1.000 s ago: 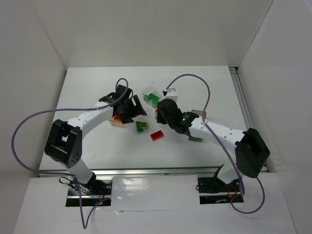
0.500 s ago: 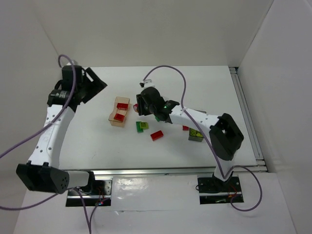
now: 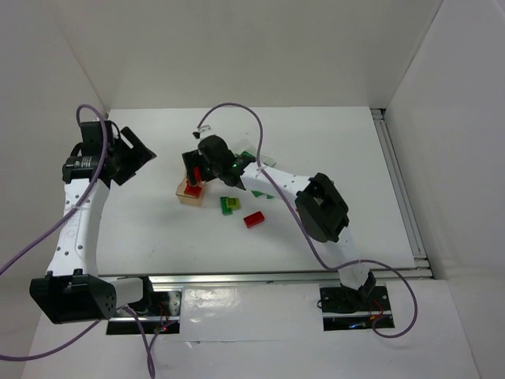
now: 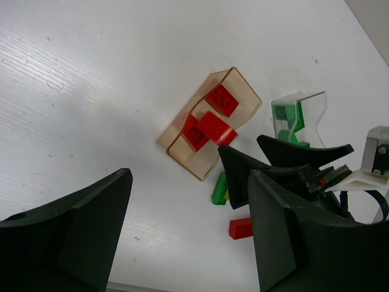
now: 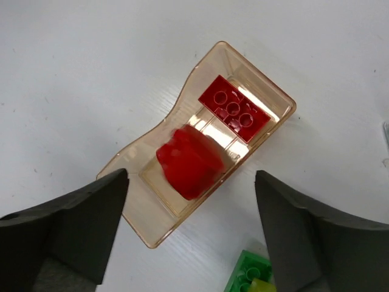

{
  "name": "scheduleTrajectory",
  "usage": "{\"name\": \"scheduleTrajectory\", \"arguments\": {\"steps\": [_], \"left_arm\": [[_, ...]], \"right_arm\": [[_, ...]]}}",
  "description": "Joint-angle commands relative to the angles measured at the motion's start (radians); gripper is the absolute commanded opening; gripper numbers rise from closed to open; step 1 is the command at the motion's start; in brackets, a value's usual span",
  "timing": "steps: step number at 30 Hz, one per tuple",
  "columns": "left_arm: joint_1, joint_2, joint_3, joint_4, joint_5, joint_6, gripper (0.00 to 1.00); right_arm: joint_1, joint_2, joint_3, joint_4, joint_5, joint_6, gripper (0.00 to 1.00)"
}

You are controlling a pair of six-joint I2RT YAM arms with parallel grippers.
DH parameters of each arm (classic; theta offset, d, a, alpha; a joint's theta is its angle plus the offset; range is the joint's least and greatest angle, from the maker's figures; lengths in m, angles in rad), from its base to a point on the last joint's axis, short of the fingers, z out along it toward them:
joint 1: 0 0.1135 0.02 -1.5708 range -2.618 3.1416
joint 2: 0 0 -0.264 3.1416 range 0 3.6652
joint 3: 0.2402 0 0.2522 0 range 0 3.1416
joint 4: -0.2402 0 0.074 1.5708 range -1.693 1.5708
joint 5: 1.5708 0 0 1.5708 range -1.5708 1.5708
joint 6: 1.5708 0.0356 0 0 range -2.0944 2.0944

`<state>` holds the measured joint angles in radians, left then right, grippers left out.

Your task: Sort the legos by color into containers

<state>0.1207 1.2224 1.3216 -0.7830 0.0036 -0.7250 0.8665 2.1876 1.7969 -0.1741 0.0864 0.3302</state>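
Note:
My right gripper (image 5: 191, 234) hangs open just above the tan container (image 5: 152, 213), its jaws spread wide with a red lego just dropping from between them. In that tub one red lego (image 5: 234, 108) lies flat, and a second red lego (image 5: 189, 161) shows blurred. From above, my right gripper (image 3: 195, 167) is over the tan container (image 3: 187, 195). A green lego with a yellow-green one on it (image 3: 230, 204) and a loose red lego (image 3: 253, 219) lie on the table. My left gripper (image 3: 132, 154) is open and empty at the far left. The clear container (image 4: 307, 106) holds green legos (image 4: 285, 115).
The right arm (image 3: 276, 181) stretches across the table's middle and hides part of the clear tub. White walls enclose the table on three sides. The dark grey container is not visible. Bare white table (image 3: 158, 237) lies left and in front of the tan tub.
The right gripper has moved left over the tan container and opened, letting a red lego go into it. The left arm has swung away to the far left.

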Motion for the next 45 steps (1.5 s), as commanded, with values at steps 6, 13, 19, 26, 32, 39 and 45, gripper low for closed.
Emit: {"name": "scheduleTrajectory", "arguments": {"steps": [6, 13, 19, 26, 32, 39, 45], "left_arm": [[0.019, -0.014, -0.027, 0.024, 0.078, 0.035, 0.86], [0.019, -0.014, -0.048, 0.064, 0.105, 0.044, 0.86], [0.019, -0.004, -0.067, 0.087, 0.138, 0.035, 0.86], [0.000, -0.004, -0.087, 0.105, 0.138, 0.035, 0.86], [0.000, -0.004, -0.096, 0.105, 0.147, 0.026, 0.86], [0.000, -0.004, -0.096, 0.114, 0.147, 0.025, 0.86], [0.000, 0.005, -0.096, 0.114, 0.128, 0.025, 0.86]], "right_arm": [[0.026, -0.294, -0.272, 0.073, 0.242, -0.046, 0.85], [0.017, -0.526, -0.617, -0.051, 0.312, 0.047, 0.98], [0.017, -0.574, -0.751, -0.062, 0.205, 0.079, 1.00], [0.017, -0.497, -0.765, -0.048, 0.202, 0.012, 1.00], [0.017, -0.405, -0.734, -0.057, 0.135, -0.040, 1.00], [0.017, -0.396, -0.723, -0.048, 0.144, -0.030, 0.80], [0.017, -0.445, -0.654, -0.093, 0.193, -0.030, 0.50]]}}
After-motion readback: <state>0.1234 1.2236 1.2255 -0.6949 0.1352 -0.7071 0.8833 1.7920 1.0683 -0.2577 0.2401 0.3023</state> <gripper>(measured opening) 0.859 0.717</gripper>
